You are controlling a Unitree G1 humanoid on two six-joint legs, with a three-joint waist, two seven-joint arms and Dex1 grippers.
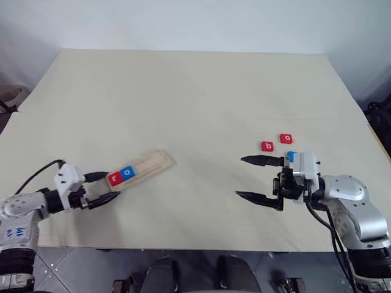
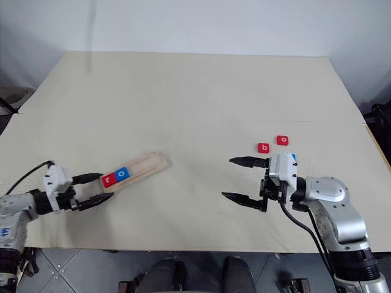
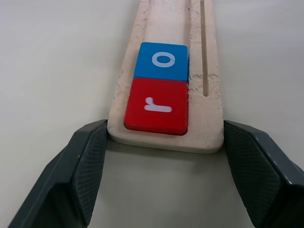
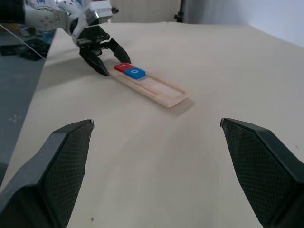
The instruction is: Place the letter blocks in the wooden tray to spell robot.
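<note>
Blocks r and o sit in the wooden tray, whose end lies between the wide left tool. Right tool is wide, holding nothing, near red b and o.

A pale cream table carries the wooden tray near its front left, lying at a slant. Toward the right, well apart from the tray, lie a red b block and a red o block.
</note>
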